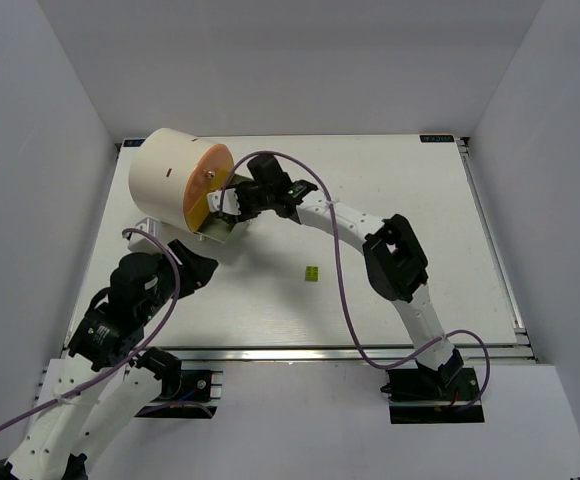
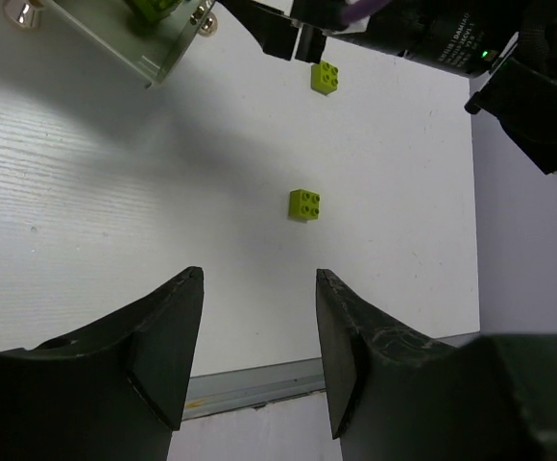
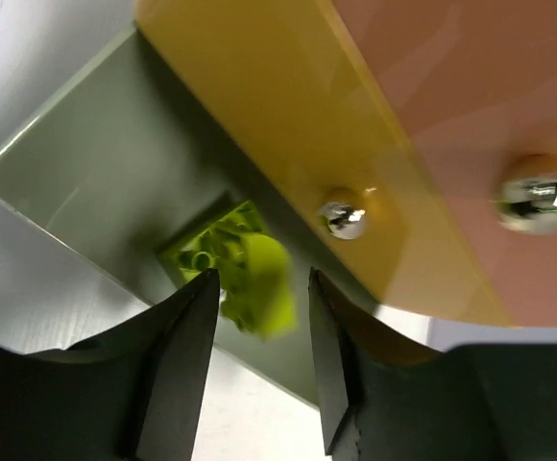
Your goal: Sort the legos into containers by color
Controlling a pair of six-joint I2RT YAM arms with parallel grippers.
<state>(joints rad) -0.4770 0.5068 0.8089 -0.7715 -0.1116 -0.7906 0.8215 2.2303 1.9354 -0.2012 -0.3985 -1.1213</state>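
The cream drum (image 1: 165,175) with the orange face (image 1: 210,185) stands at the back left. One tray (image 3: 96,182) is pulled out, grey inside. My right gripper (image 3: 263,279) is open just above it. A blurred yellow-green lego (image 3: 264,283) sits loose between its fingers, over another yellow-green lego (image 3: 202,252) in the tray. One yellow-green lego (image 1: 312,272) lies mid-table, also in the left wrist view (image 2: 304,204). A second one (image 2: 325,77) lies near the right arm. My left gripper (image 2: 259,277) is open and empty above the table. No cyan or dark green legos show.
The right arm (image 1: 395,260) arches across the middle of the table towards the drum. The pulled-out tray (image 2: 154,43) juts from the drum's foot. The table's metal front edge (image 2: 250,384) runs just below my left gripper. White walls close in the sides.
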